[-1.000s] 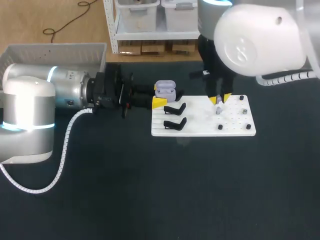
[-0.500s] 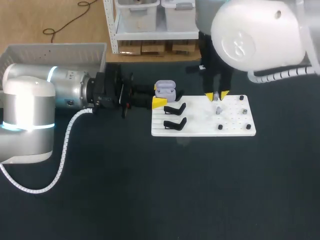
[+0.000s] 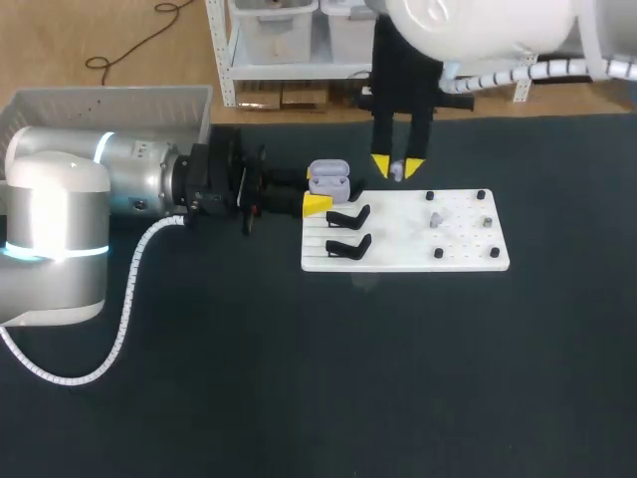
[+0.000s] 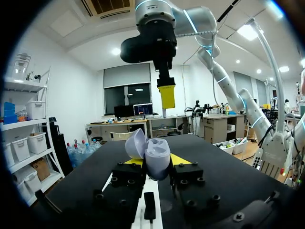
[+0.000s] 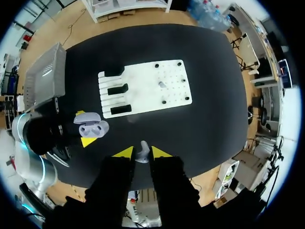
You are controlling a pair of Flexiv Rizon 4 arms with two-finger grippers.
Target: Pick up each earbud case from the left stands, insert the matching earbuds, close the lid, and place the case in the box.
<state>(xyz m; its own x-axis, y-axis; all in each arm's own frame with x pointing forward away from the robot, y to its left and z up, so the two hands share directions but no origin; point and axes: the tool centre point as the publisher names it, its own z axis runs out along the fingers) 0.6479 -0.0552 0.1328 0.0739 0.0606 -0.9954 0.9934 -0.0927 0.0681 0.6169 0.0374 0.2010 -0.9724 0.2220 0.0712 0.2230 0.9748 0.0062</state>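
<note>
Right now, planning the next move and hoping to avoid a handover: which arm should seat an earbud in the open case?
Right. The right gripper pinches an earbud and hangs close beside the open case. The left gripper is occupied, clamped on that case.

Table (image 3: 299, 378): dark and flat, with the other things on top of it.
White board (image 3: 398, 251): lay flat on the table, toward the far side.
Black pegs (image 3: 438, 253): small, stood apart on the board's right part.
</note>
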